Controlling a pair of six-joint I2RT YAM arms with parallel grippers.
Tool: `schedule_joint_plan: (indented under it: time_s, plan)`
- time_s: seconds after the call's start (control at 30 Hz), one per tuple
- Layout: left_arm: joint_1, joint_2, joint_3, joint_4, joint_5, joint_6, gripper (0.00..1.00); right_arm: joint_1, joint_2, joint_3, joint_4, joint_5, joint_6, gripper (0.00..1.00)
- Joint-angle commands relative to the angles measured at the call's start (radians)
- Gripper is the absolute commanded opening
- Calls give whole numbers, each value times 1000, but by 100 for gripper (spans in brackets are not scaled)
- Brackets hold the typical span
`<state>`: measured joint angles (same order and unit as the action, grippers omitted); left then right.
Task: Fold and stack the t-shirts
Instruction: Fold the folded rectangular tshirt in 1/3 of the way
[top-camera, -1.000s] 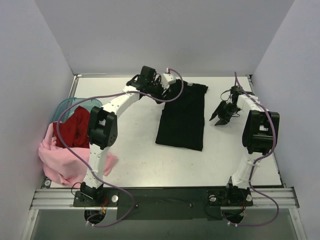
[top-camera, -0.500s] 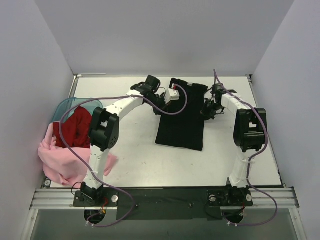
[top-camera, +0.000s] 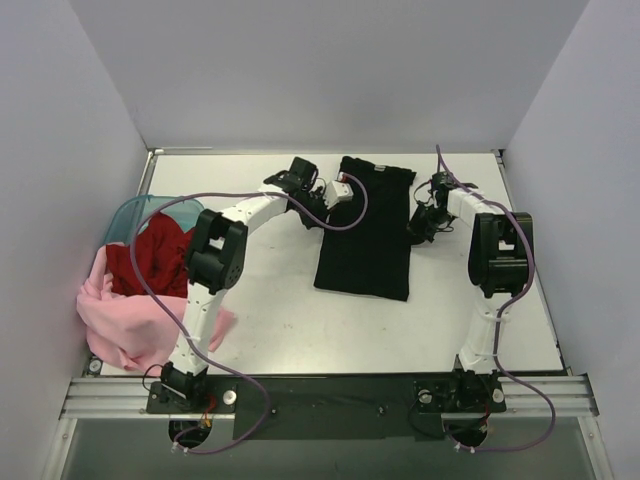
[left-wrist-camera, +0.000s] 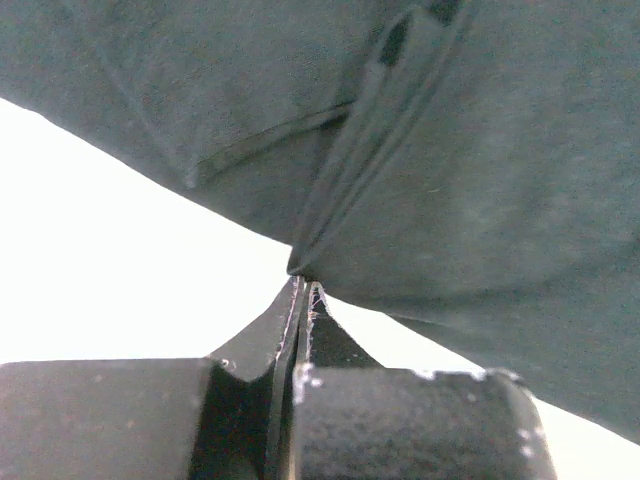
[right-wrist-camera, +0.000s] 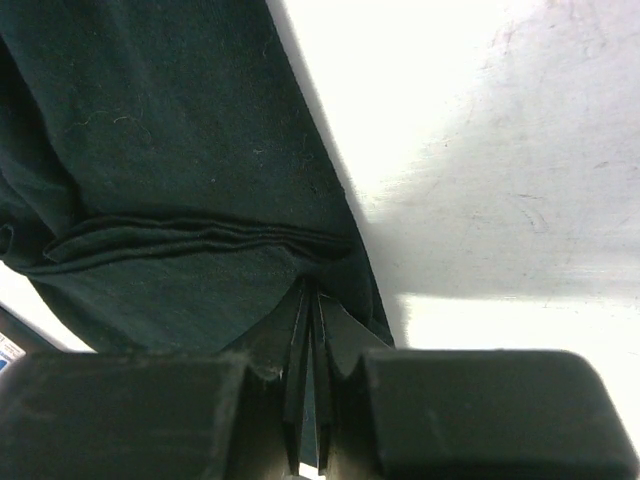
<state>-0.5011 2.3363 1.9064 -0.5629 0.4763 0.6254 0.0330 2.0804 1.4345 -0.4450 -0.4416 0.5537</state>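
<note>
The black t-shirt (top-camera: 364, 230) lies on the table as a long folded strip, collar end at the back. My left gripper (top-camera: 330, 203) is at its left edge about halfway along, and in the left wrist view the gripper (left-wrist-camera: 303, 287) is shut on the hem of the black t-shirt (left-wrist-camera: 480, 180). At the strip's right edge, my right gripper (top-camera: 416, 226) is shut too; the right wrist view has the gripper (right-wrist-camera: 315, 292) pinching a layered fold of the black t-shirt (right-wrist-camera: 170, 130). A red t-shirt (top-camera: 150, 255) and a pale pink t-shirt (top-camera: 120, 320) lie heaped at the far left.
A translucent teal tub (top-camera: 135, 212) stands at the left wall, behind the red and pink heap. White walls close in the table (top-camera: 300, 320) at the back and on both sides. A metal rail (top-camera: 320, 395) with the arm bases runs along the near edge.
The right gripper has swung left from open table to the shirt's right edge. The left gripper has settled on the left edge. Both have shut on the cloth.
</note>
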Motion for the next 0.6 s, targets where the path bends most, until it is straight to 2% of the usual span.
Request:
schedule_joint_plan:
  time_s: [0.0, 0.1, 0.27, 0.33, 0.37, 0.4, 0.43, 0.47, 0.5, 0.57]
  plan:
    - [-2, 17, 62, 129, -151, -32, 0, -7, 18, 15, -29, 32, -15, 0]
    - [1, 26, 103, 167, -214, -76, 0, -13, 0, 18, -34, 32, -23, 0]
    - [12, -66, 96, 133, -109, -90, 1, -1, -119, 59, -101, 60, -67, 2]
    - [16, -130, 68, 92, -16, -64, 9, 10, -213, 49, -130, 76, -95, 13]
    - [18, -178, 56, 71, 63, -20, 12, 21, -251, 41, -150, 113, -118, 23]
    - [13, -204, 21, 11, 100, 8, 18, 24, -307, 17, -191, 128, -132, 27]
    - [12, -247, -4, -23, 196, 86, 21, 25, -347, 1, -210, 142, -146, 37]
    - [4, -270, -53, -119, 247, 135, 27, 25, -370, -49, -243, 142, -146, 40]
    - [-7, -316, -91, -167, 319, 286, 29, 27, -402, -121, -254, 130, -146, 47]
    - [-25, -371, -196, -331, 370, 539, 44, 34, -443, -230, -262, 95, -138, 63]
